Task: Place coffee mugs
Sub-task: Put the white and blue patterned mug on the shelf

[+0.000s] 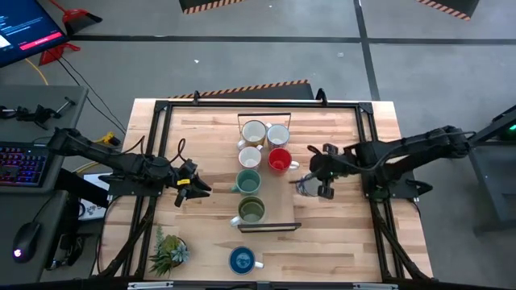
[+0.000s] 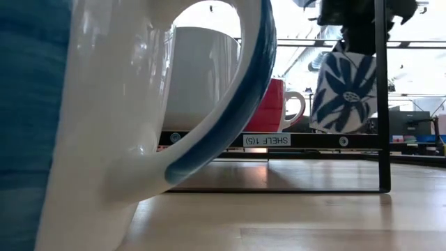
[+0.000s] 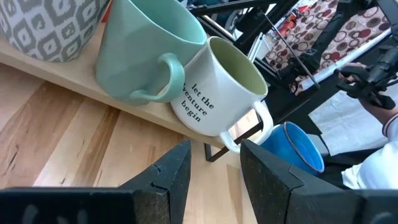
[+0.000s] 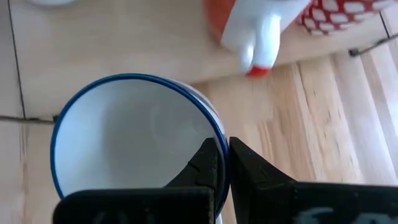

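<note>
Right gripper [image 4: 222, 163] pinches the rim of a white, blue-rimmed floral mug [image 4: 134, 140], lifted just beside the black-framed wooden shelf [image 1: 268, 201] by the red mug [image 1: 279, 159]. Lower it level, releasing only once seated. Left gripper [image 3: 214, 177] waits with fingers apart before the olive-lined mug [image 3: 217, 93].

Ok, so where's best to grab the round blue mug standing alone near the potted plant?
Probably the rim, from straight above: the round blue ceramic mug stands upright, mouth open, with clear table around it. Pinch the wall on the side away from its handle, one of the fingers inside and one outside.
</note>
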{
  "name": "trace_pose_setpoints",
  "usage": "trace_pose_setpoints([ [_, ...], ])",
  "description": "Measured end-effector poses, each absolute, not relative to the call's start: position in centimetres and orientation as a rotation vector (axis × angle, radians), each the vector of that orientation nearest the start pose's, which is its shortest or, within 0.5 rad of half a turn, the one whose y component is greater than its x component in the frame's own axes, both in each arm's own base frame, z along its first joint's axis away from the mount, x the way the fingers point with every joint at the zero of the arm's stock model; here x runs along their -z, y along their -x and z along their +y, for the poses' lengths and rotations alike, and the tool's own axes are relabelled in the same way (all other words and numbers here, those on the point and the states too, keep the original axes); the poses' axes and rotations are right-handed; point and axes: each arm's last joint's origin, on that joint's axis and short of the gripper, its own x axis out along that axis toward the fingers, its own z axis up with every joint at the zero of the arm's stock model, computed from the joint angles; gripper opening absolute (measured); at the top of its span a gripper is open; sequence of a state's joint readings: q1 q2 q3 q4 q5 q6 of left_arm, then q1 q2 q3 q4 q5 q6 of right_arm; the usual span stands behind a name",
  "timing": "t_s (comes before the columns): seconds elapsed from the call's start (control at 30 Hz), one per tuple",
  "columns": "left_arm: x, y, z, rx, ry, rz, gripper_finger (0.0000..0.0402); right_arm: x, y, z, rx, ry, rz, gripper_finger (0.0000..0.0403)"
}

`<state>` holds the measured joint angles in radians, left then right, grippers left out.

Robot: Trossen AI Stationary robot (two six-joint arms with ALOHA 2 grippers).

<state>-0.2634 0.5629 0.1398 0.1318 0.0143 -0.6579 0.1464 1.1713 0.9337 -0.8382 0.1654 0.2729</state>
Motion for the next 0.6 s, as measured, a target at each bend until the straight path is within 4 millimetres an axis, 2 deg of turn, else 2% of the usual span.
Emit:
trace_pose_setpoints([
  [0.23,-17.1,-13.3,-3.6,0.17,0.612,0.369,0.0129,-27.5,-22.7,1.4,0.123,-0.061,1.023,0.0],
  [0.4,-17.0,-13.2,-3.6,0.169,0.612,0.373,0.0129,-28.8,-24.7,1.0,0.073,-0.035,1.056,0.0],
  [0.6,-17.0,-13.2,-3.6,0.169,0.603,0.375,0.0129,-28.6,-27.3,0.8,0.007,-0.019,1.112,0.0],
])
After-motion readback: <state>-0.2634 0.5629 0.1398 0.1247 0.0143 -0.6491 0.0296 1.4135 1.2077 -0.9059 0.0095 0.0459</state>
